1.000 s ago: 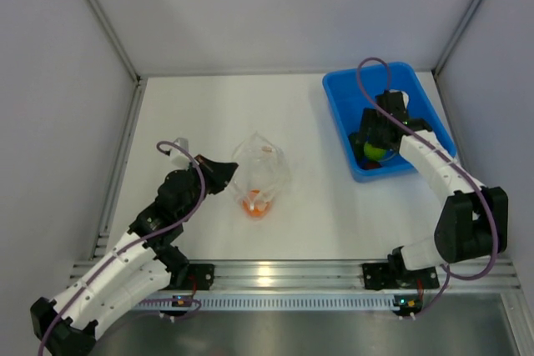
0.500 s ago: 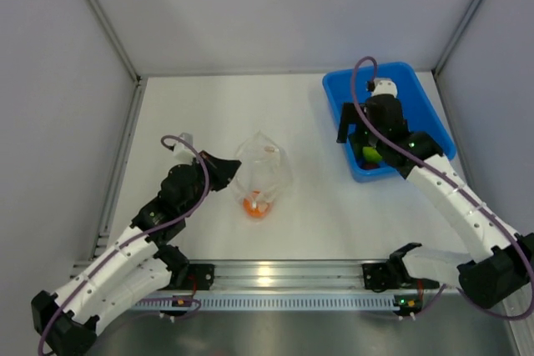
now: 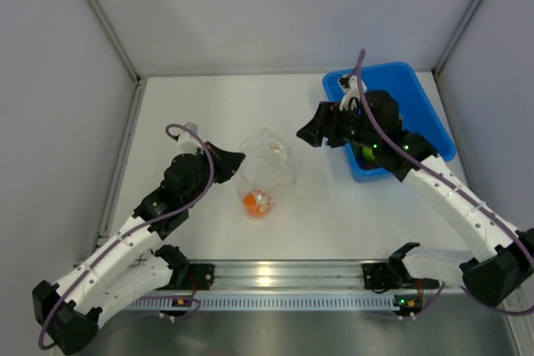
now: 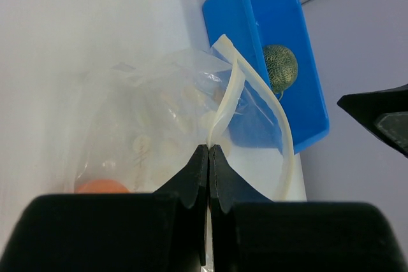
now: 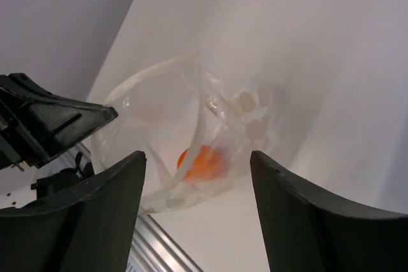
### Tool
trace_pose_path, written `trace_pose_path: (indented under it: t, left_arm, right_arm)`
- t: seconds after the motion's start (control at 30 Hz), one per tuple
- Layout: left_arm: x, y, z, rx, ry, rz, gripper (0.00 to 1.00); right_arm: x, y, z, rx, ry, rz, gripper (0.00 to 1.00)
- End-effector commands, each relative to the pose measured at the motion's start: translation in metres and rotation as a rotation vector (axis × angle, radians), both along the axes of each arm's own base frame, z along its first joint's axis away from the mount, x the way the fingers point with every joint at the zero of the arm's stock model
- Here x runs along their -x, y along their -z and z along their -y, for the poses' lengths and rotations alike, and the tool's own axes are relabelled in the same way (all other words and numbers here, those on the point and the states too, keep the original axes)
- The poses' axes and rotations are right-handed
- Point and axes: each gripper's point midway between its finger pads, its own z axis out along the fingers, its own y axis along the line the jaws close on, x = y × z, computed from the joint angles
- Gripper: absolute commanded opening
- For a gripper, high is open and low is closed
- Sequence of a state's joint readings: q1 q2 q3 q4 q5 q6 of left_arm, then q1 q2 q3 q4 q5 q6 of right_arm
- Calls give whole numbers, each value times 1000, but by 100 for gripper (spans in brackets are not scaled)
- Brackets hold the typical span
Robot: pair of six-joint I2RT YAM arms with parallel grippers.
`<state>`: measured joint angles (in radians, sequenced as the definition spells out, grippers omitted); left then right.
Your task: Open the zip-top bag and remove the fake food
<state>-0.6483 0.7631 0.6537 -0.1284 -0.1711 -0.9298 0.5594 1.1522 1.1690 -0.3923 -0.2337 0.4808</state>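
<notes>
The zip-top bag [image 3: 267, 164] stands at the table's middle, clear with white dots, its mouth gaping. My left gripper [image 3: 239, 158] is shut on the bag's rim strip [image 4: 223, 103] at the left side. An orange [image 3: 257, 203] lies inside at the bag's bottom. My right gripper [image 3: 310, 132] hangs open just right of the bag, nothing between its fingers; in the right wrist view the bag [image 5: 245, 116] and the orange [image 5: 207, 160] lie below its jaws. A netted melon [image 4: 280, 68] and a green apple [image 3: 368, 153] rest in the blue bin.
The blue bin [image 3: 417, 89] sits at the back right, partly covered by my right arm. Grey walls close the table at back and sides. A metal rail [image 3: 275, 274] runs along the near edge.
My right gripper has risen out of the blue bin and swung left to the bag's right side, leaving the green apple in the bin. The left gripper keeps hold of the rim.
</notes>
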Motion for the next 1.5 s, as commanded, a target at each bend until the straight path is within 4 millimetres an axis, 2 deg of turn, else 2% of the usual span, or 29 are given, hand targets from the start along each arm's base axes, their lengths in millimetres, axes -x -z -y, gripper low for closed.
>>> trace_pose_path:
  t: [0.0, 0.03, 0.1, 0.13, 0.17, 0.2, 0.23, 0.27, 0.33, 0.37, 0.4, 0.43, 0.5, 0.57, 0.63, 0.77, 0.9, 0.97, 1.1, 1.3, 1.47]
  left_arm:
    - [-2, -33, 5, 39, 19, 69, 0]
    - [-3, -34, 6, 41, 20, 69, 0]
    - [-3, -36, 7, 51, 19, 67, 0]
    - [-3, -38, 7, 55, 19, 68, 0]
    - [-3, -39, 7, 62, 20, 66, 0]
    - [-2, -41, 10, 72, 29, 62, 0]
    - [-2, -43, 11, 81, 35, 60, 0]
    - [-1, -49, 14, 90, 47, 64, 0]
    - [0, -50, 22, 80, 91, 48, 0]
    - [1, -59, 25, 64, 113, 50, 0]
    - [-2, -52, 32, 36, 136, 25, 0]
    - [4, -55, 42, 34, 206, 14, 0]
    - [5, -56, 49, 34, 242, 1, 0]
    - [4, -56, 50, 42, 233, -8, 0]
    - [1, -56, 48, 47, 217, -9, 0]
    - [5, -58, 60, 100, 267, -19, 0]
    - [8, -46, 70, 177, 299, -59, 0]
    - [9, -37, 72, 228, 295, -64, 0]
    - [7, -19, 65, 213, 254, -82, 0]
    - [8, 2, 58, 165, 233, -96, 0]
    - [8, 6, 53, 149, 216, -96, 0]
  right_arm:
    - [13, -26, -40, -18, -53, 10, 65]
    - [12, -37, -44, -13, -31, 20, 62]
    - [16, -22, -54, 80, 12, -4, 53]
    - [16, -29, -57, 92, 27, 11, 51]
    - [12, -22, -57, 146, 80, 18, 47]
    - [23, -21, -68, 169, 60, 25, 46]
    - [25, -28, -73, 176, 60, 43, 44]
    - [28, -14, -79, 232, 53, 22, 42]
    - [33, -13, -86, 268, 56, 35, 39]
    - [34, -3, -89, 301, 52, 22, 36]
    - [38, 3, -92, 313, 40, 15, 35]
    - [40, 9, -93, 323, 40, 5, 35]
    - [45, 25, -94, 338, 37, -9, 34]
    - [49, 29, -92, 329, 48, -15, 34]
    - [54, 42, -93, 329, 53, -24, 33]
    - [54, 66, -97, 349, 57, -51, 32]
    - [51, 87, -102, 343, 83, -85, 31]
    - [50, 90, -108, 311, 87, -90, 31]
    - [57, 104, -119, 270, 57, -132, 31]
    - [78, 141, -139, 221, -49, -217, 34]
    - [83, 167, -136, 250, -33, -245, 35]
